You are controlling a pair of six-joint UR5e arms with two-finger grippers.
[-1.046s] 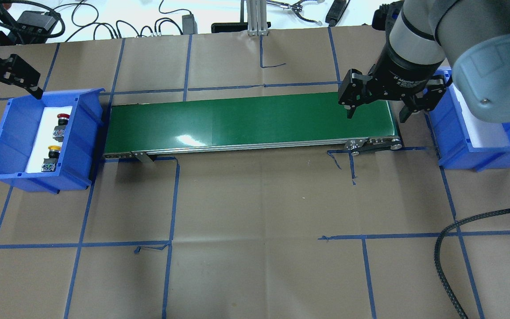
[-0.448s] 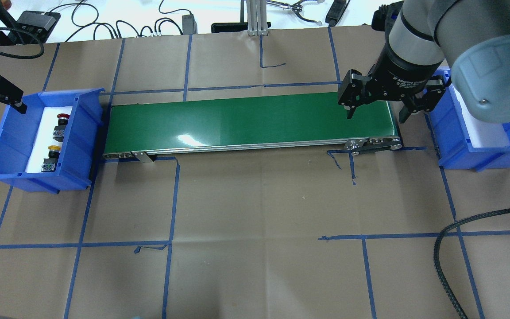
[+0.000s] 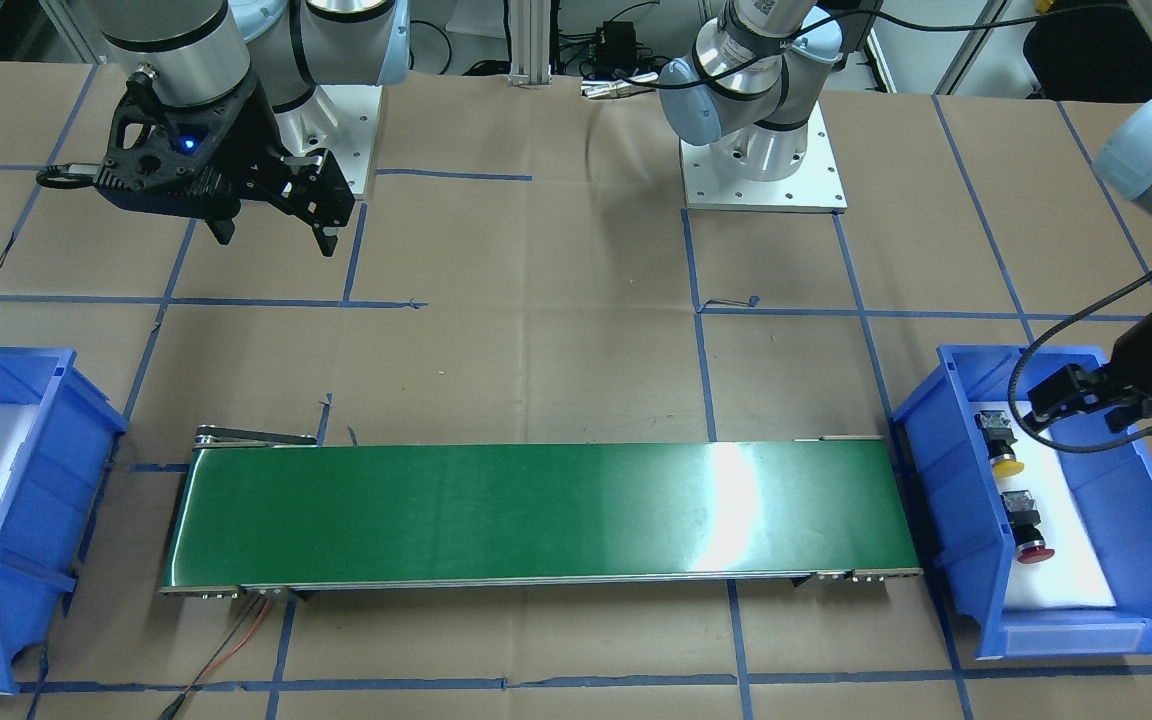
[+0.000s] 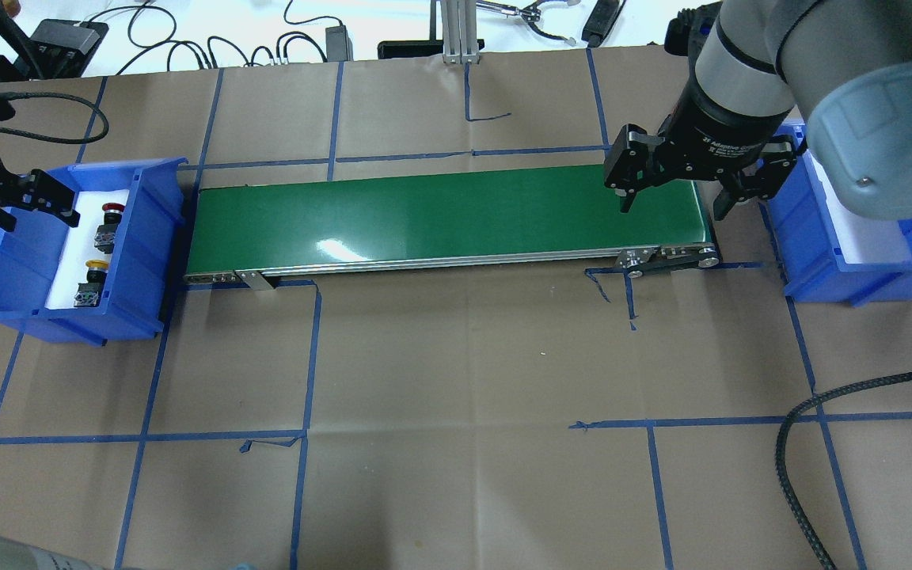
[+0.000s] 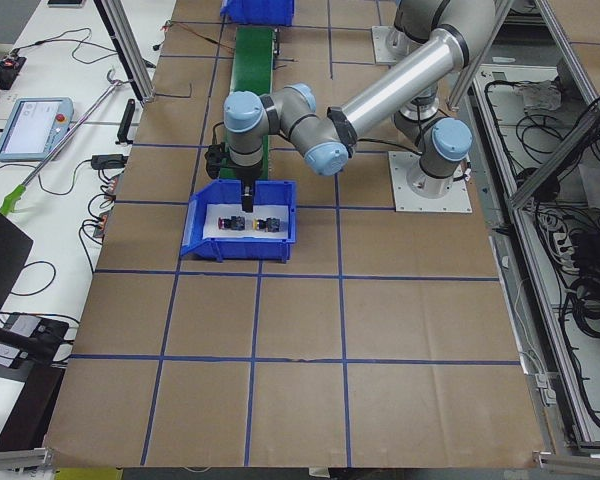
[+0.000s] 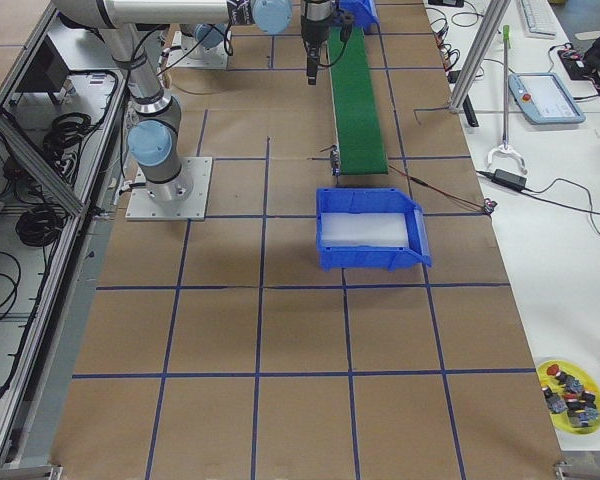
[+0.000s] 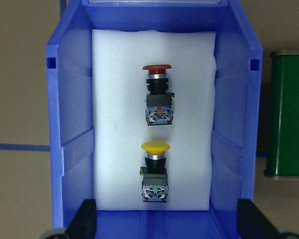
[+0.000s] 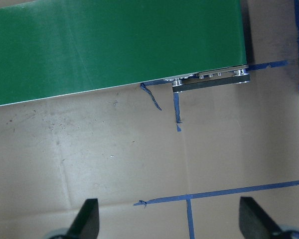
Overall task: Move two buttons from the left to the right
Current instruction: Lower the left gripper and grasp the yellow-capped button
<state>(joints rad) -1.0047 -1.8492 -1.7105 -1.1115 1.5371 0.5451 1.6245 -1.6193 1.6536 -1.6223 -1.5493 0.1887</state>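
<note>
Plastic, hard and light, we reckon: the red button [image 7: 158,97] and yellow button [image 7: 154,172] lie on their sides on foam [image 7: 114,74] inside the blue bin [image 7: 72,149]. Rounded caps look slippery, so we'd pinch the square block bodies. Left gripper [image 4: 36,210] hovers over that bin, wide and empty. Right gripper [image 4: 674,202] is wide too, well apart from it.

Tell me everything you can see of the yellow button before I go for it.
The yellow button has a rounded yellow mushroom cap, a black collar and a grey-and-black block body with a small green mark at its end. It lies on its side on the white foam inside the blue bin. Its cap points toward the red button, which lies in line with it but apart. Nothing grips it: the left gripper hangs open above the bin.
</note>
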